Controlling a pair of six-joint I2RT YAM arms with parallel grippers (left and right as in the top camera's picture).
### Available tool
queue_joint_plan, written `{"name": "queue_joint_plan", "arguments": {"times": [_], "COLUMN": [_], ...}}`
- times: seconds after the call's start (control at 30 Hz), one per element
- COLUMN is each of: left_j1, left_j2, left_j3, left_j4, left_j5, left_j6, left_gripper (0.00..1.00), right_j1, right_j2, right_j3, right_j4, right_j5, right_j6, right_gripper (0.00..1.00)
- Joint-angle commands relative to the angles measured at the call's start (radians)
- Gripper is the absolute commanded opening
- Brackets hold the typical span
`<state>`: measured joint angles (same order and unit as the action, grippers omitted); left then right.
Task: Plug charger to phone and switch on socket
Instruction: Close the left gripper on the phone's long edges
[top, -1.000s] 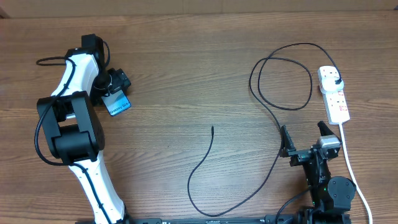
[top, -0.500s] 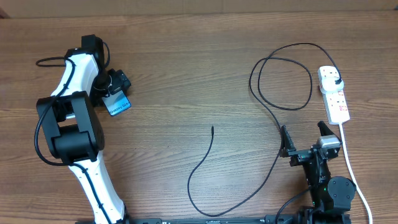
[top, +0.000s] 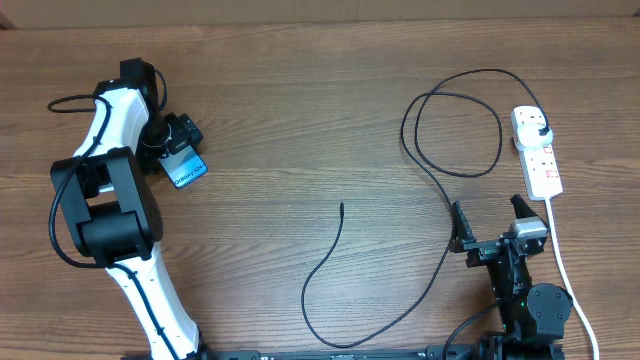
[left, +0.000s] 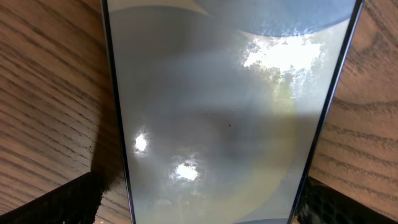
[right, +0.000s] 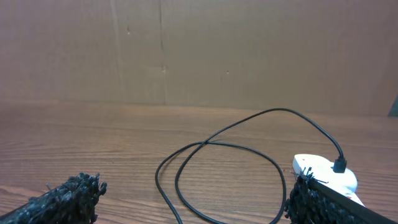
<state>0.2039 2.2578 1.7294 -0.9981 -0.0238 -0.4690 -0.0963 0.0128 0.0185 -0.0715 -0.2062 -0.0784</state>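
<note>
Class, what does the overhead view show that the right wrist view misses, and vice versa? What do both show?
Overhead only: the phone, the left arm over it, the charger's free tip. Right wrist only: the brown wall behind the table. Both: the charger's loop, the socket, the open right gripper.

Even, soft light fell from above on the table (top: 300, 100), bright enough to show clear wood grain, with only faint shadows beside the arms. In the left wrist view the phone (left: 224, 112) screen carried white glare spots and a hazy, smeared reflection. In the right wrist view the right gripper (right: 194, 199) was sharp in the foreground.
</note>
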Motion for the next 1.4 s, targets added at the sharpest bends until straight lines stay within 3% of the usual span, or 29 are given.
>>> {"name": "queue_joint_plan", "arguments": {"times": [0.0, 1.3, 1.37], "left_j1": [0.003, 0.003, 0.003], "left_j2": [0.011, 0.011, 0.011], "left_j3": [-0.028, -0.028, -0.028], "left_j4": [0.003, 0.008, 0.009], "left_j5": [-0.030, -0.005, -0.005], "left_j6": [-0.005, -0.051, -0.051], "left_gripper": [1.00, 1.00, 0.96], "right_j1": [0.006, 0.006, 0.006], "right_j2": [-0.010, -0.010, -0.010], "right_j3": [-0.011, -0.011, -0.011], "right_j4": [0.006, 0.006, 0.006], "right_j5": [-0.005, -0.005, -0.005], "right_j6": [0.002, 0.002, 0.002], "right_gripper": [1.00, 1.00, 1.00]}}
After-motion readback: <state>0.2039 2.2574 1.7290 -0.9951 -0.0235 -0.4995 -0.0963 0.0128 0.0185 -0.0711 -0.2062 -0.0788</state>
